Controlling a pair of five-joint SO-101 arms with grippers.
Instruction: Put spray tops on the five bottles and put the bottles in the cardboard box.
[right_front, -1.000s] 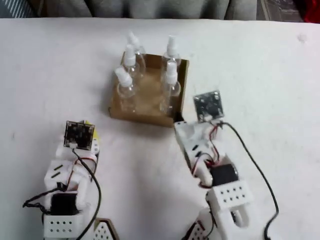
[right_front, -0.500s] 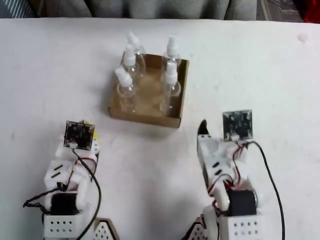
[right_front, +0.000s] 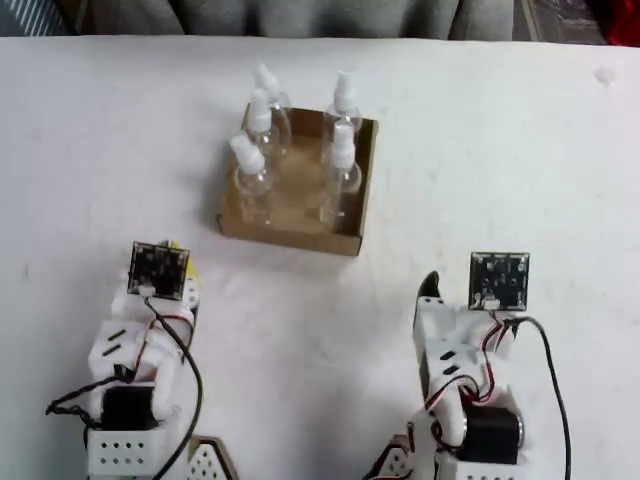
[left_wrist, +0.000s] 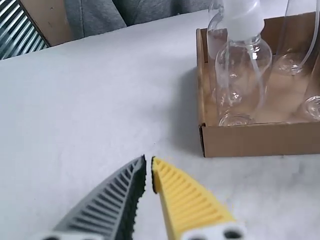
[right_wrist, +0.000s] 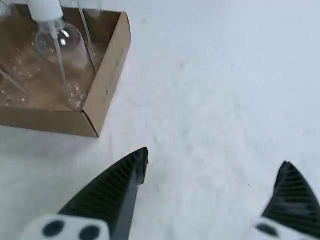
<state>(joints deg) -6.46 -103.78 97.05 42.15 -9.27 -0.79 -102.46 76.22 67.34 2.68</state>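
Bottles (right_front: 341, 170) stand boxed beyond left pincer (left_wrist: 149, 164), pressed together, and right pincer (right_wrist: 215, 158), spread.

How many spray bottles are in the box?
5, all in the cardboard box: front-left bottle, middle-left bottle, back-left bottle, front-right bottle, back-right bottle. The clear bottles overlap, so one more could be hidden.

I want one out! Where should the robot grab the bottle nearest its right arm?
Probably by the neck under its white spray top, from above: the bottle stands upright, and the cardboard box wall and other bottles crowd its round body.
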